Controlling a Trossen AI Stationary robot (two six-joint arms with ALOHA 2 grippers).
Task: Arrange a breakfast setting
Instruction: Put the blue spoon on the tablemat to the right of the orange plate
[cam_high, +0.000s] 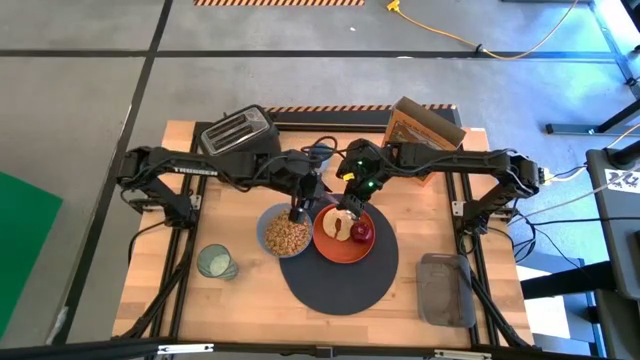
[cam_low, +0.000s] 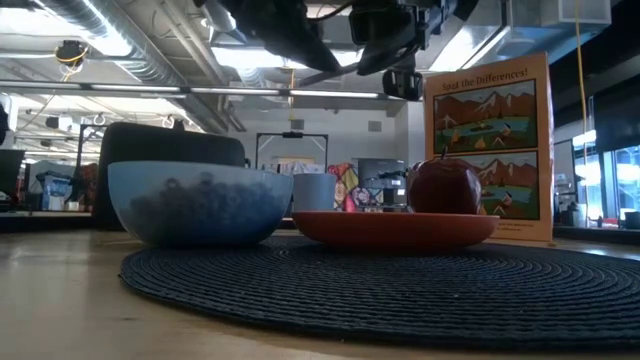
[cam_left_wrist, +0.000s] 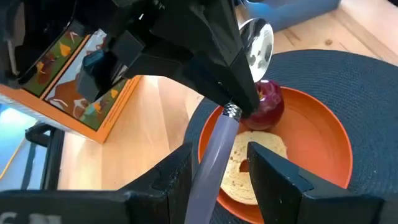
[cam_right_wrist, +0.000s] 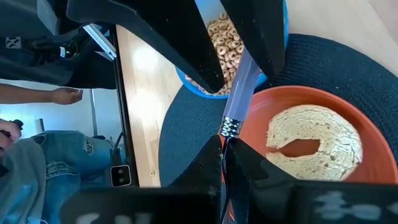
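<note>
Spoon (cam_left_wrist: 214, 158) | handle between part-open left gripper (cam_left_wrist: 217, 177) fingers | right gripper (cam_right_wrist: 225, 163) pinched on its end, over orange plate (cam_high: 335, 245)

Overhead camera straight down on the counter (cam_high: 210, 215), low camera level beside the mat (cam_low: 400, 285), both wrist cameras close above the orange plate (cam_left_wrist: 317, 143), shared by all views.

- My left claw (cam_high: 298, 212) hangs at mid-surface, arm reaching in from the left, fingers (cam_left_wrist: 273, 180) partly parted around a slim handle.
- My right claw (cam_high: 352, 197) sits just right of it, fingers pinched together.
</note>
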